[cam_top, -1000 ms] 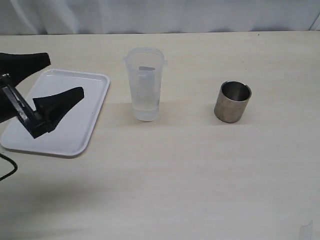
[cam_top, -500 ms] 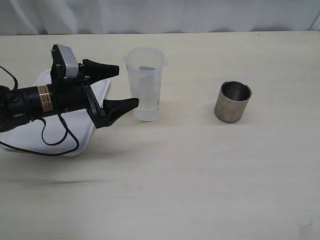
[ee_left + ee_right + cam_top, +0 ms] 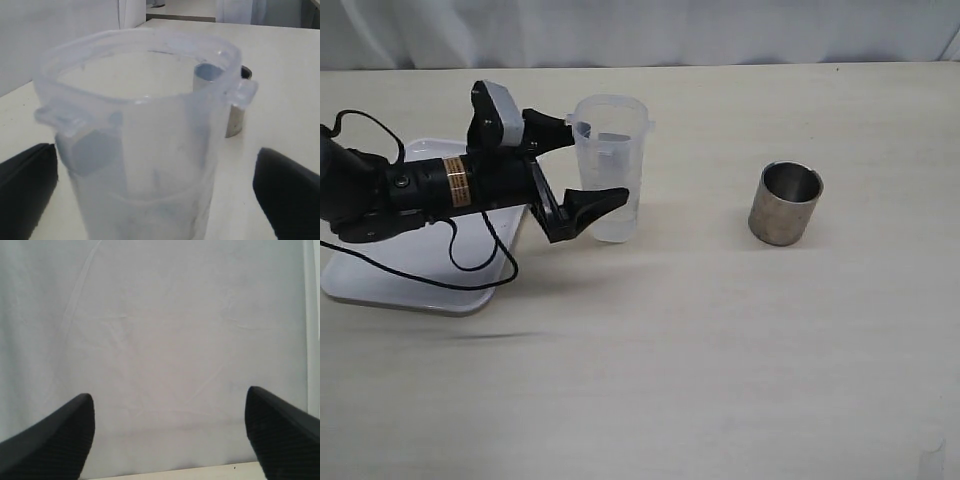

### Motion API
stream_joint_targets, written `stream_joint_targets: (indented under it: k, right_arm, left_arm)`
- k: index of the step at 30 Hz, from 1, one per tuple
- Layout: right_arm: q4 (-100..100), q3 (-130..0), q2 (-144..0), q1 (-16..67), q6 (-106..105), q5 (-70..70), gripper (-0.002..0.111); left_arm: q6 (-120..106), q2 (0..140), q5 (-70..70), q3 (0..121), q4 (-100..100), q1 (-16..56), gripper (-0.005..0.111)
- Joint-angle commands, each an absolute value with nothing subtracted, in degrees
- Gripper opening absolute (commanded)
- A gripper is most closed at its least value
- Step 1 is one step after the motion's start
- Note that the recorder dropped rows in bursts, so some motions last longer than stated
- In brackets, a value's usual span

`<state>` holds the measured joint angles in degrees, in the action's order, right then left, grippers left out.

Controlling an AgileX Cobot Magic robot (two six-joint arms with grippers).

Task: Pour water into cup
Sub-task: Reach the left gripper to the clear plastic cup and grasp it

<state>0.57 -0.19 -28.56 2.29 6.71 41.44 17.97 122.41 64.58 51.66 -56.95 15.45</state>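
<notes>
Translucent plastic takes centre stage: the beaker (image 3: 613, 140) stands upright on the pale table (image 3: 720, 350), and the left gripper (image 3: 592, 162) reaches in at it from 9 o'clock. Its jaws are spread as wide as they go, one on each side of the beaker, and they grip nothing. In the left wrist view a clear strip of table shows between one of the fingers (image 3: 287, 192) and the beaker wall. The other finger sits just beside the wall, and contact there cannot be judged.

The water (image 3: 612, 225) is a clearly visible band in roughly the lower half of the beaker. The cup (image 3: 785, 204), brushed steel, stands upright at 3 o'clock from the beaker and well apart from it, with tabletop lying between the two. From the left wrist camera the beaker blocks most of the cup, and only one edge shows past the plastic.

At 9 o'clock from the beaker lies a white tray (image 3: 380, 270), with the black arm stretched across it. A black cable (image 3: 470, 272) hangs off the arm and loops over the tray's near edge.

The right gripper (image 3: 167, 437) is out of the exterior shot. Its own camera shows both fingers set well apart and holding nothing, facing a white curtain (image 3: 160, 340).
</notes>
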Motion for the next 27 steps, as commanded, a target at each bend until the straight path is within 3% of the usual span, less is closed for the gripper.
stream_joint_targets:
  k: [1, 27]
  right_arm:
    - [0.6, 0.0, -28.8, 2.1, 6.2, 42.1, 0.077]
    - [0.6, 0.0, -28.8, 2.1, 6.2, 41.7, 0.077]
  left_arm:
    - [18.3, 122.5, 61.6, 53.7, -55.8, 18.0, 0.105]
    - [18.3, 127.6, 66.3, 55.7, -44.8, 20.0, 0.105]
